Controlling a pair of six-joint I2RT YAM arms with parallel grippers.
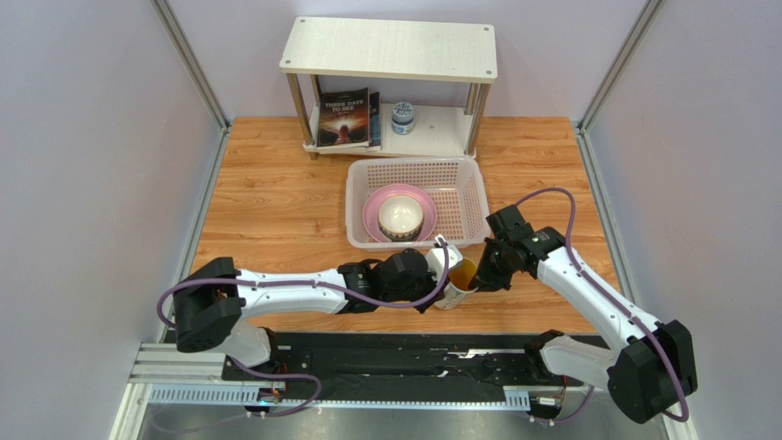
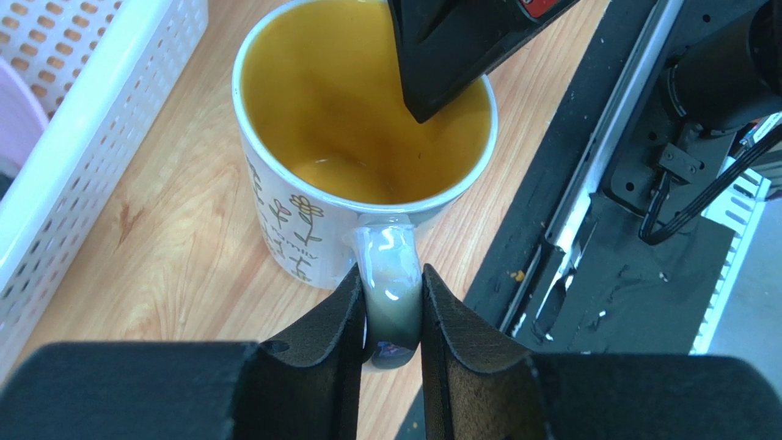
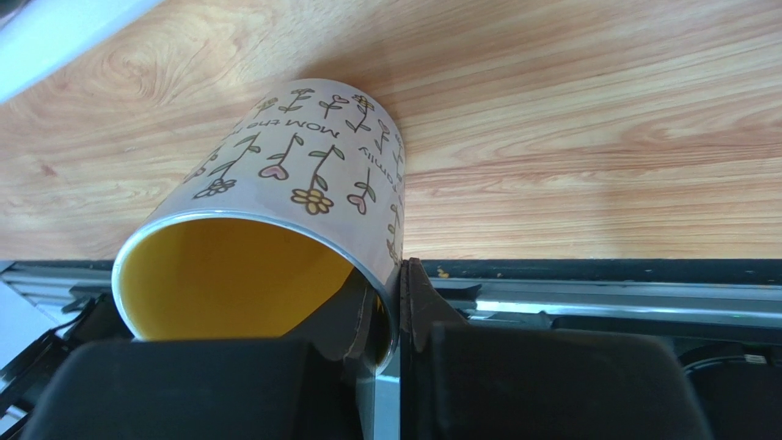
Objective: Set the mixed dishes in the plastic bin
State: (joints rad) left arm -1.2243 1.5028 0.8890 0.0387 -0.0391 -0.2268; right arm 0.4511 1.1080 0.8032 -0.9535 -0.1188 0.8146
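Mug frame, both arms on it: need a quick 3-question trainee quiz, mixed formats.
1. True or false: the left pincer is shut on the mug by its handle.
2. Where does the right pincer hold the mug? A) on the rim wall, one finger inside; B) on the handle; C) under the base.
3. Fill in: inside the plastic bin, the dark-patterned bowl sits on the ___.

Key: 1 true; 2 A; 3 pink plate.
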